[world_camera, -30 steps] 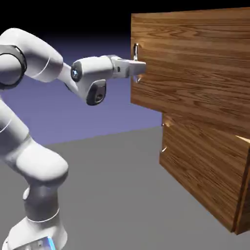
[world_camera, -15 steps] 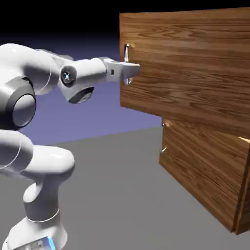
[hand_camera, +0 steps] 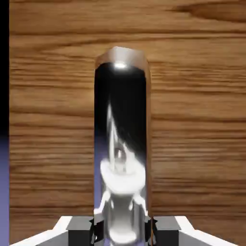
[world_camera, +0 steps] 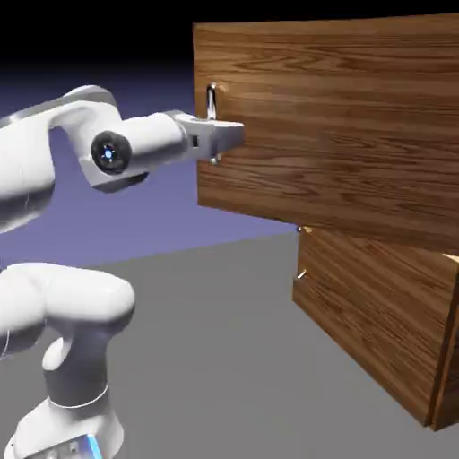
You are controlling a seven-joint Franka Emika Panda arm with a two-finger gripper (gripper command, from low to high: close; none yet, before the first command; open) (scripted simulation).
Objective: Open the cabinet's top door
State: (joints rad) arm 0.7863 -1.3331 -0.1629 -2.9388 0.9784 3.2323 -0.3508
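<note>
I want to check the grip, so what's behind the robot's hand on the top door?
Behind the hand are part of the silver handle and the top door's wood grain. The handle's ends show above and below; its middle is covered in the exterior view.

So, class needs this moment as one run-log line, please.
gripper: closed on handle | handle: upright bar | upper door: swung out past lower door | lower door: shut

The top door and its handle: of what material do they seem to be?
Top door: likely wood, satin finish; brown streaked grain shows.
Handle: probably polished metal, though chromed plastic is possible; it is silvery, with mirror-like reflections.
</note>
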